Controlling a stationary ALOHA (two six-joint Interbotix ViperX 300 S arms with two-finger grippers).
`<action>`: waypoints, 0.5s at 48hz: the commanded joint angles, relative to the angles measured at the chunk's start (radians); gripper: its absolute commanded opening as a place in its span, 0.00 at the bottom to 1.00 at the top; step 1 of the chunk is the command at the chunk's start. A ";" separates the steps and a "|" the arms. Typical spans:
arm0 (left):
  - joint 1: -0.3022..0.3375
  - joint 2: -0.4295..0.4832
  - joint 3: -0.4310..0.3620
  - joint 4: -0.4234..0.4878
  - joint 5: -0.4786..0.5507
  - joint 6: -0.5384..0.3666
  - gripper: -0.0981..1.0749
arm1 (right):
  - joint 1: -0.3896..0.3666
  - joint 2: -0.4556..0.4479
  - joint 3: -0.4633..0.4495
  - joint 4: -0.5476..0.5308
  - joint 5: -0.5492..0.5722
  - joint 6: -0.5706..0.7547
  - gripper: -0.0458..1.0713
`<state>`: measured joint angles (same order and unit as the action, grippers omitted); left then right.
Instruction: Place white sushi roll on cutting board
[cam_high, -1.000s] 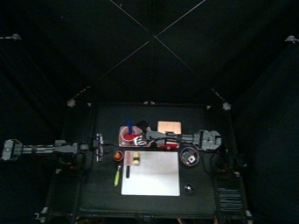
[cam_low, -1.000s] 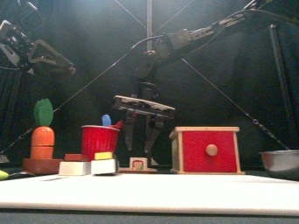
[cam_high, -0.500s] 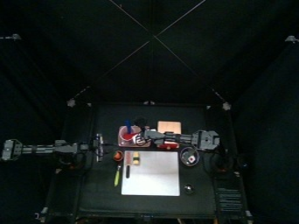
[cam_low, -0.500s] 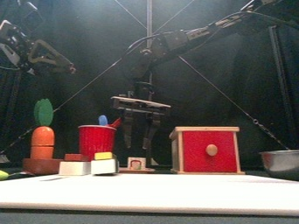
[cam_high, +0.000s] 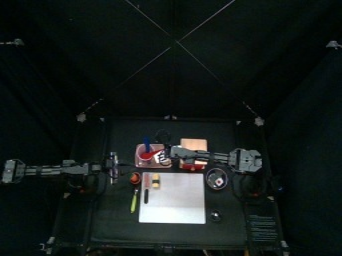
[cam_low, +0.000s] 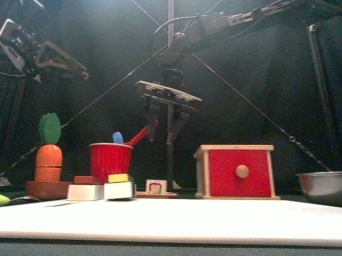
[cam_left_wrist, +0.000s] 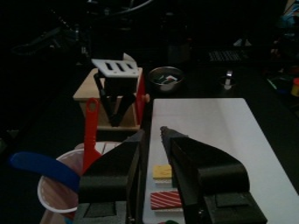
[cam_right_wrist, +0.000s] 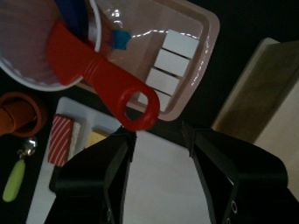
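A small metal cup stands on the bare black table (cam_high: 241, 205), just off the right edge of the cutting board (cam_high: 178, 200) and near the board's front right corner. It is not on the board. The left wrist view shows it as a small pale stub (cam_left_wrist: 229, 79) past the board's far edge (cam_left_wrist: 222, 149), well apart from both grippers.

The right gripper (cam_low: 158, 118) hangs high above the table's back half, just to the right of the red cup (cam_low: 114, 160), with its two jaws spread wide and nothing between them. In the right wrist view the gripper (cam_right_wrist: 158, 131) looks down on the cup and on a red utensil (cam_right_wrist: 122, 96) with a holed handle that leans out of it. A strip of the cutting board (cam_right_wrist: 158, 179) shows between the jaws.

The left gripper (cam_left_wrist: 158, 140) hangs above the table's left edge, pointing across it. It is open.

Along the back of the cutting board, seen from the front, stand a toy carrot (cam_low: 50, 155) in a brown bowl (cam_low: 47, 188), two small sushi pieces (cam_low: 102, 189), and a red box (cam_low: 235, 172) with a round knob. A metal bowl (cam_low: 321, 185) sits at the right edge.
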<state>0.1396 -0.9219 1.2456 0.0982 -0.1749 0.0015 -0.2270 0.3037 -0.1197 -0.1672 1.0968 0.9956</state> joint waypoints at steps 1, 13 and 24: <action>0.003 0.002 -0.031 -0.003 -0.008 -0.003 0.65 | -0.037 -0.063 0.002 0.011 -0.018 -0.009 0.78; 0.005 0.002 -0.034 -0.014 -0.008 -0.002 0.65 | -0.147 -0.066 0.002 0.081 -0.057 -0.121 0.78; 0.009 0.002 -0.038 -0.014 -0.009 0.002 0.65 | -0.224 -0.044 -0.021 0.152 -0.074 -0.196 0.78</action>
<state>0.1427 -0.9219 1.2379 0.0874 -0.1749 0.0031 -0.4310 0.2869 -0.1089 -0.0337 1.0308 0.8115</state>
